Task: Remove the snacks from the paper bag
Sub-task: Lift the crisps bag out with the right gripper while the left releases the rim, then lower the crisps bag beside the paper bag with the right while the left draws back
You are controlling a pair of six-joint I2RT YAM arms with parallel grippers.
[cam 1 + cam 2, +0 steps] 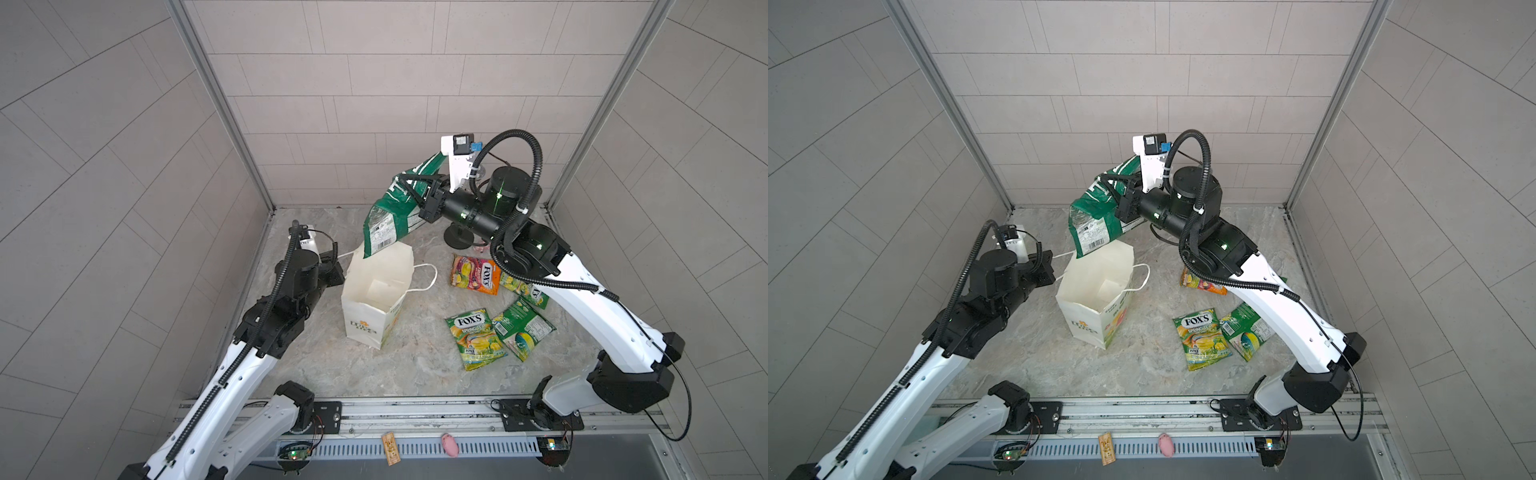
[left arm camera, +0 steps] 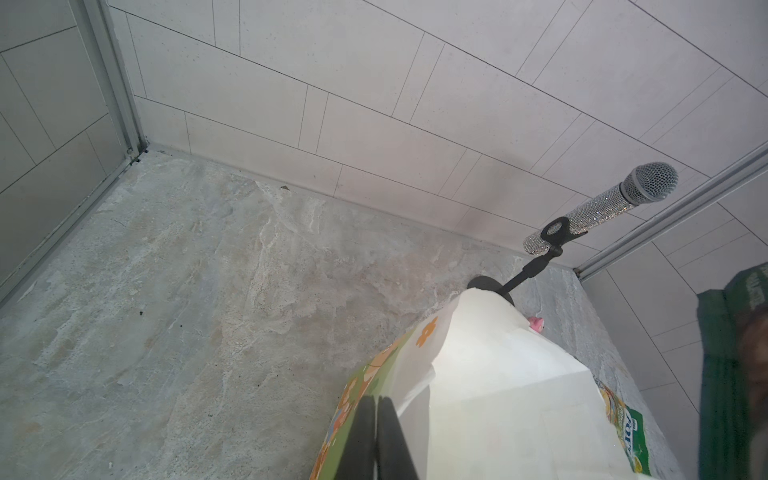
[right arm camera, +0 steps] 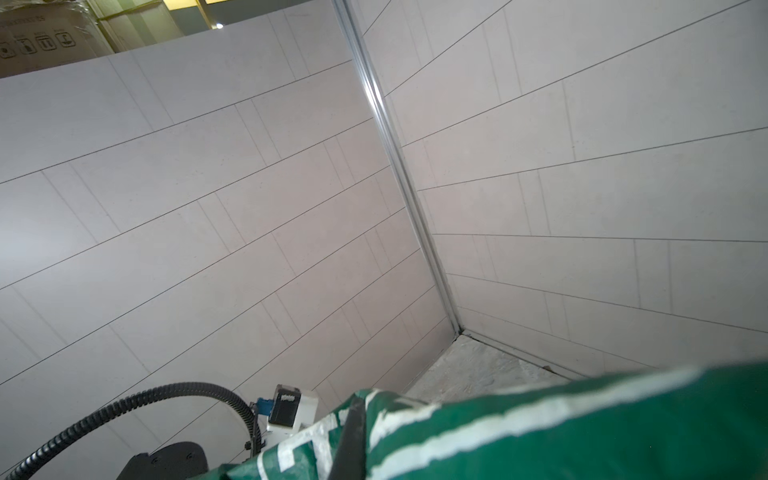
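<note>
The white paper bag stands open on the marble table. At the bag's left rim my left gripper is shut, and the left wrist view shows its fingers pinched together on the left handle of the paper bag. My right gripper is shut on the top of the dark green crisp bag, which hangs in the air with its lower end over the paper bag's rear rim. An orange-pink FOX'S packet and three yellow-green packets lie on the table to the right.
A glittery microphone on a black stand is at the back right, under my right arm. A tiny pink toy and a small wooden tag lie on the front rail. Tiled walls enclose three sides.
</note>
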